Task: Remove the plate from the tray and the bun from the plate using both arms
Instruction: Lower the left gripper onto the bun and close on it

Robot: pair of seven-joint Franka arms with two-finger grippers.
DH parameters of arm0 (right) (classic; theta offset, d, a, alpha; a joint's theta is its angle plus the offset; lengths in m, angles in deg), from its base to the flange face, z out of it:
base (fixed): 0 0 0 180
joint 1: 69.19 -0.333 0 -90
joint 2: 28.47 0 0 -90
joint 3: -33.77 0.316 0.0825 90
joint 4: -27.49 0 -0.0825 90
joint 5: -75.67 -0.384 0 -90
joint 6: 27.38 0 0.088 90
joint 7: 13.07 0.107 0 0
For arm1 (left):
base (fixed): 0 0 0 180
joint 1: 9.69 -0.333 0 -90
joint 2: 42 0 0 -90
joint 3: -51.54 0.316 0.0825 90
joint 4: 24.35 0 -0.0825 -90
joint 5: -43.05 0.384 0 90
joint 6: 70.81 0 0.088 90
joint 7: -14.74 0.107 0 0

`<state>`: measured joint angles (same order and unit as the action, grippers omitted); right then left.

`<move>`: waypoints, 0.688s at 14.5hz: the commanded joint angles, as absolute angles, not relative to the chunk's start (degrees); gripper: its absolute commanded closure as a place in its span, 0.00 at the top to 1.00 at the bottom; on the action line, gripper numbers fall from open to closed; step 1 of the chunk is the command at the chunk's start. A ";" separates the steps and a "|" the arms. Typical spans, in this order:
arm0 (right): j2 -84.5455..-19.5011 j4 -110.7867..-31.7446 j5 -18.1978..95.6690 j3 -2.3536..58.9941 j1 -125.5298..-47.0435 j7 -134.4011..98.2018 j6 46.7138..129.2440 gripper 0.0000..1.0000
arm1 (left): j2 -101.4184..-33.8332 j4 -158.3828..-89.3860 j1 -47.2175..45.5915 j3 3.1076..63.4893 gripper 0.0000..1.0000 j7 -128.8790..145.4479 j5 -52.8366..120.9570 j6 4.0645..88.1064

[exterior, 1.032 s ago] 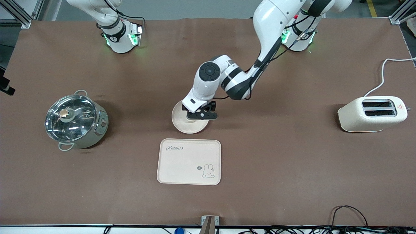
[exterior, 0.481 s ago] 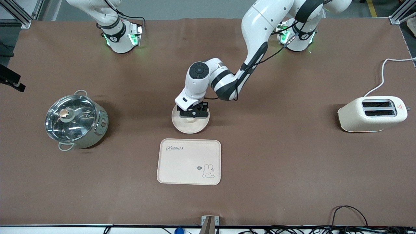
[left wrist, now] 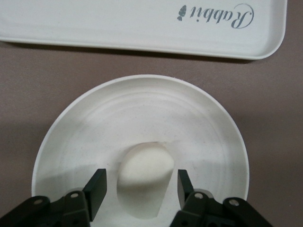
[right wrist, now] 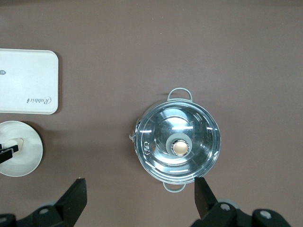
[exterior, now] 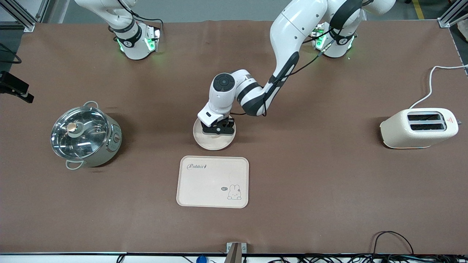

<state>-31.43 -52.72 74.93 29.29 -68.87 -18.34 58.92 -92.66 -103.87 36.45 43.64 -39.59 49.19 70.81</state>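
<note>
The plate (exterior: 214, 142) lies on the table, farther from the front camera than the tray (exterior: 212, 179). The bun (left wrist: 144, 172) sits in the plate (left wrist: 142, 104). My left gripper (exterior: 218, 128) is low over the plate and open. In the left wrist view the left gripper (left wrist: 140, 185) has one finger on each side of the bun, with gaps between the fingers and the bun. My right gripper (right wrist: 139, 189) is open and empty, high above the table beside the pot (right wrist: 179, 144). The plate also shows in the right wrist view (right wrist: 23, 156).
A steel pot with a glass lid (exterior: 86, 135) stands toward the right arm's end. A cream toaster (exterior: 418, 128) with a white cord stands toward the left arm's end. The rabbit tray holds nothing.
My left gripper has moved a little sideways over the plate and come down around the bun. The plate and the bun have not moved.
</note>
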 commanded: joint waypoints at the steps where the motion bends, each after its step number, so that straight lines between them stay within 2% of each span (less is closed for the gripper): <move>1: -30.49 -53.37 76.46 29.46 -69.28 -18.43 58.32 1.00 | -93.95 -102.22 36.98 44.15 0.54 -40.37 50.43 71.31; 7: -29.88 -53.45 76.37 29.55 -69.28 -18.34 58.14 1.00 | -93.69 -102.22 36.98 44.15 0.12 -40.46 50.52 71.13; 10: -29.79 -53.54 76.37 29.64 -69.54 -17.64 57.52 1.00 | -90.27 -102.31 36.46 44.07 0.11 -40.64 50.26 68.68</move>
<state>-31.22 -52.66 75.02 29.39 -69.01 -18.34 58.12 -93.00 -102.59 36.44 43.64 -39.59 49.20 70.99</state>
